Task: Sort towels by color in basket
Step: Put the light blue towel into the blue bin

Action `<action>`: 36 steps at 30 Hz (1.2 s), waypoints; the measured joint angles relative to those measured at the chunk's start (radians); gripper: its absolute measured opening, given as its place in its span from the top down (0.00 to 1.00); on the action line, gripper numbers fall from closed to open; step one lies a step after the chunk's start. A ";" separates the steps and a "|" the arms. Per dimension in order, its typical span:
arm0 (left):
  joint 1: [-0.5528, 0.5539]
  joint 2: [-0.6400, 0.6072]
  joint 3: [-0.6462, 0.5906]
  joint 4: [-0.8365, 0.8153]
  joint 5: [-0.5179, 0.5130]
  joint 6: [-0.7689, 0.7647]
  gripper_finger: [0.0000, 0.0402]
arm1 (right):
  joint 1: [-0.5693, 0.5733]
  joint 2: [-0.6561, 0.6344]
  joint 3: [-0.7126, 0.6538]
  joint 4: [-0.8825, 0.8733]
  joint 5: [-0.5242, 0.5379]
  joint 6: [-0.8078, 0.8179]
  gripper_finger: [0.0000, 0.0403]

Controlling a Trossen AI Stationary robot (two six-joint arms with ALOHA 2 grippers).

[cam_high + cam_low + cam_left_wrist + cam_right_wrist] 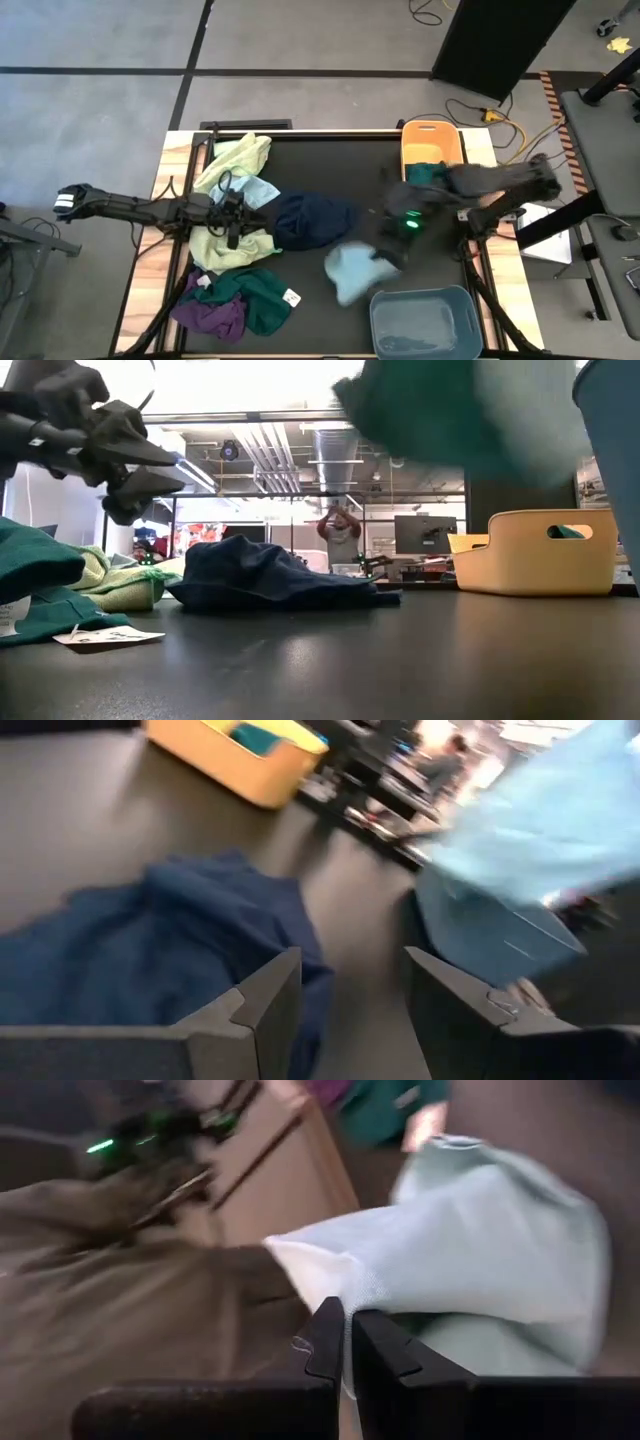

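Observation:
My right gripper point(347, 1335) is shut on a light blue towel point(350, 272) above the table's near middle, next to the blue-grey basket point(425, 320). My left gripper point(235, 218) is open and stands in the air point(130, 460) over the pale yellow-green towel point(222, 245), its fingers pointing at the navy towel point(150, 950). The navy towel point(310, 220) lies heaped at mid-table. Teal green and purple towels point(235, 300) lie bunched at the near left. Another yellow-green towel point(238, 158) and a light blue one point(256, 190) lie at the far left. My right gripper pinches the light blue towel between its two fingers at a folded edge point(320, 1285); I cannot tell how many layers. The towel spreads out beyond the fingers point(490, 1250). It hangs lifted clear of the table point(450, 410).
A yellow basket point(430, 150) stands at the far right with a teal towel point(432, 172) inside. The blue-grey basket sits at the near right edge point(612, 460). A white tag point(105, 637) lies beside the teal green towel. A person stands in the room beyond the table.

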 joint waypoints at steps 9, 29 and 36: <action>0.000 0.122 0.099 0.003 -0.133 -0.036 0.60 | 0.374 -0.105 0.005 -0.175 0.152 0.338 0.98; -0.001 0.472 0.310 0.000 -0.119 -0.113 0.60 | 0.556 0.333 -0.147 0.020 0.158 0.421 0.98; -0.001 0.530 0.483 -0.229 -0.078 -0.004 0.60 | 0.557 0.426 -0.149 0.054 0.140 0.435 0.98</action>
